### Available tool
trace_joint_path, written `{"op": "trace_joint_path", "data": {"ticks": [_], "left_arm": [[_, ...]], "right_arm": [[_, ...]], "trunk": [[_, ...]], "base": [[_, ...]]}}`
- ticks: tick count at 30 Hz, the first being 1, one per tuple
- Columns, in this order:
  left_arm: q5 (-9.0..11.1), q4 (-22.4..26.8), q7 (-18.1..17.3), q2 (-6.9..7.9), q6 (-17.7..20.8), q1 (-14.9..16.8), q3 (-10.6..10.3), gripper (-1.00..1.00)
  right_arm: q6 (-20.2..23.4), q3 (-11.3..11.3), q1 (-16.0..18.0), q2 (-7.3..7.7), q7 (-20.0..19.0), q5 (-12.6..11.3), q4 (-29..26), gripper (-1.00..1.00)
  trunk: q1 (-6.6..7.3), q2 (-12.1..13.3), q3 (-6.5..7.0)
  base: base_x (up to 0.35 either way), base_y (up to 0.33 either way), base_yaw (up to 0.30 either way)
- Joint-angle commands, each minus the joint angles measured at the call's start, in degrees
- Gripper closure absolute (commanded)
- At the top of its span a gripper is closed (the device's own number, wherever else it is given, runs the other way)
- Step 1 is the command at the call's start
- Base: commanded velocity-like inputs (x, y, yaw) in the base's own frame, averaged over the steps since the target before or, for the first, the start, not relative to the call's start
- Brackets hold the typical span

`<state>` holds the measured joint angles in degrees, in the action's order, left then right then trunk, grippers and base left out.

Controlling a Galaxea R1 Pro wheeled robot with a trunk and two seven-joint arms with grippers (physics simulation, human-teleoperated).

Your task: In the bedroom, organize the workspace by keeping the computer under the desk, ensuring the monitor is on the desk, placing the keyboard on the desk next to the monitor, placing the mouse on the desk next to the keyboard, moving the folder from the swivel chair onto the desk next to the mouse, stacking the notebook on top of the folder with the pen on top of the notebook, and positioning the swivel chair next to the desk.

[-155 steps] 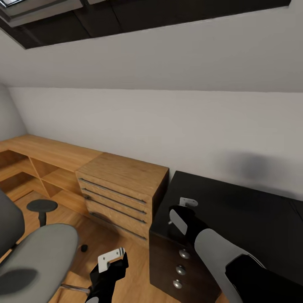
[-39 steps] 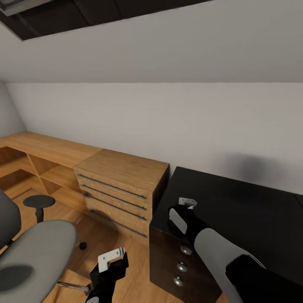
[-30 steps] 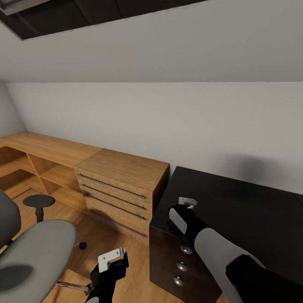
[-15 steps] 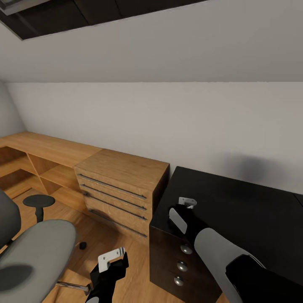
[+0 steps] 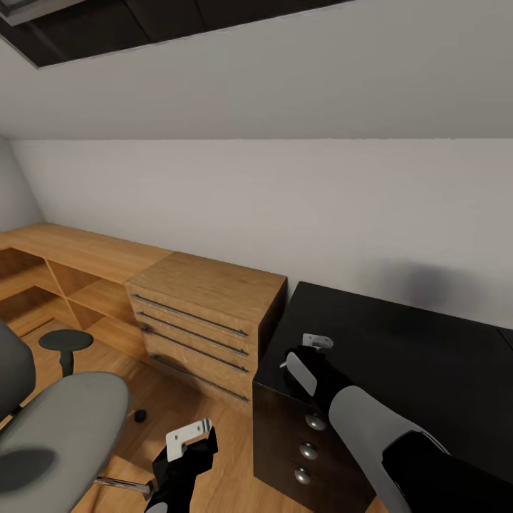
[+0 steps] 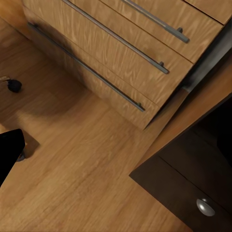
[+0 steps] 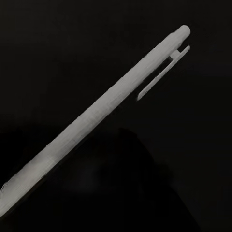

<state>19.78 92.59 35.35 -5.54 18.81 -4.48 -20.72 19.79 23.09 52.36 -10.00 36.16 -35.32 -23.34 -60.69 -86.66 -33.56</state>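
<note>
The pen (image 7: 96,116), a pale stick with a clip near one end, runs slantwise across the right wrist view against the black surface (image 5: 427,356). In the head view the right tool (image 5: 303,356) hovers over the near left corner of that surface, a sliver of the pen (image 5: 283,365) poking out beside it. Whether its fingers are pinching the pen or spread, I cannot tell from here.

Down the front of the surface's black cabinet sit 3 round silver knobs (image 5: 307,450), stacked one above another. The left wrist view catches 1 of them (image 6: 206,207) on a dark drawer front.

Just beside the surface, to its left, stands a light-wood drawer chest (image 5: 206,320) with long metal bar handles across its drawer fronts (image 6: 121,43). A narrow gap separates the 2 pieces. Further left, a low wooden shelf unit (image 5: 64,278) runs along the white wall.

The left tool (image 5: 189,436) hangs low over the wooden floor (image 6: 87,179), in front of the chest; I cannot tell if its pale fingers are apart or together. At far left is the swivel chair (image 5: 57,427), grey seat near, 1 black armrest (image 5: 65,340) showing and a small dark castor (image 5: 140,415) on the floor.
</note>
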Motion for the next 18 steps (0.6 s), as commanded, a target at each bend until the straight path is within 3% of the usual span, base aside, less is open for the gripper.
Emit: {"op": "trace_joint_path", "data": {"ticks": [1,7,13,18], "left_arm": [[0.4,0.1,0.3,0.0,0.2,0.0,0.0,-1.0],[0.4,0.1,0.3,-0.03,0.2,0.0,-0.1,-1.0],[0.4,0.1,0.3,-0.02,0.2,0.0,-0.1,-1.0],[0.4,0.1,0.3,-0.04,0.2,0.0,-0.1,-1.0]], "right_arm": [[0.8,0.2,0.0,0.0,0.4,0.0,0.3,1.0],[0.9,0.2,0.0,0.0,0.4,-0.2,0.3,1.0],[3.6,0.2,0.0,0.0,0.5,-6.3,-0.3,1.0],[4.3,0.1,0.0,0.0,0.5,-7.3,-0.6,1.0]], "trunk": [[-0.01,0.0,-0.06],[-0.01,0.0,-0.06],[-0.01,0.0,-0.06],[-0.01,0.0,-0.06]], "base": [[0.0,0.0,0.0],[0.0,0.0,0.0],[0.0,0.0,0.0],[0.0,0.0,0.0]]}}
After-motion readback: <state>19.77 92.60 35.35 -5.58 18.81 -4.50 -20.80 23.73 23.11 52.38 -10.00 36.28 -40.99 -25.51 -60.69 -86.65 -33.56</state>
